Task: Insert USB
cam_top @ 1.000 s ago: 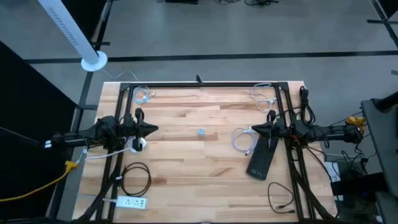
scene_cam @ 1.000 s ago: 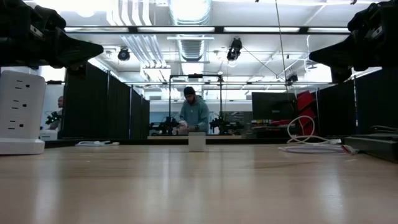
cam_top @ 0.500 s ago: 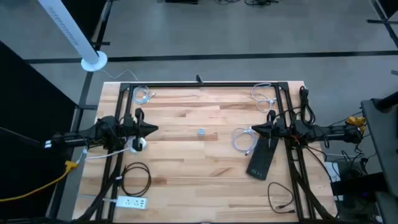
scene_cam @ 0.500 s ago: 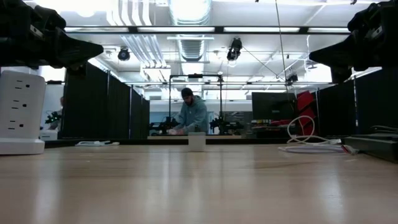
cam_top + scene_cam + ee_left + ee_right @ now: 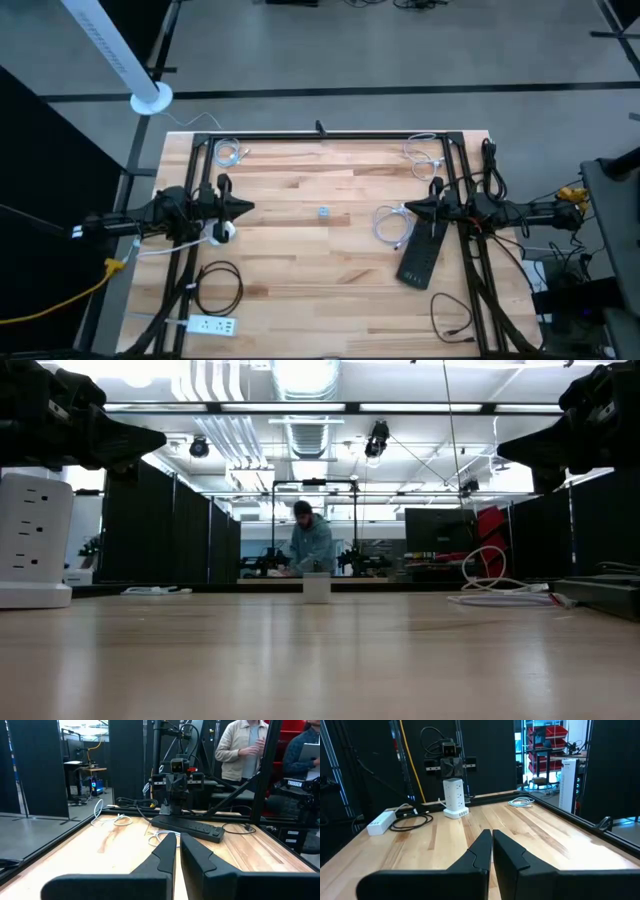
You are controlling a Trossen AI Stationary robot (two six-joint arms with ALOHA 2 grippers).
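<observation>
A small white block (image 5: 323, 212) stands on the wooden table's middle, also in the low view (image 5: 317, 587). A coiled white cable (image 5: 388, 225) lies on the table right of it, one end near a black power strip (image 5: 420, 258). My left gripper (image 5: 250, 208) hovers shut over the table's left side, pointing level toward the centre, beside a white tower socket (image 5: 225, 232). My right gripper (image 5: 405, 209) hovers shut over the right side, above the white cable, pointing level toward the centre. Both wrist views show the shut fingers (image 5: 177, 847) (image 5: 491, 840) holding nothing.
A black cable coil (image 5: 218, 285) and a white power strip (image 5: 212, 325) lie near left. Another black cable (image 5: 455, 318) lies near right. White cables (image 5: 228, 153) (image 5: 425, 150) lie at both far corners. A person (image 5: 312, 545) works in the room behind.
</observation>
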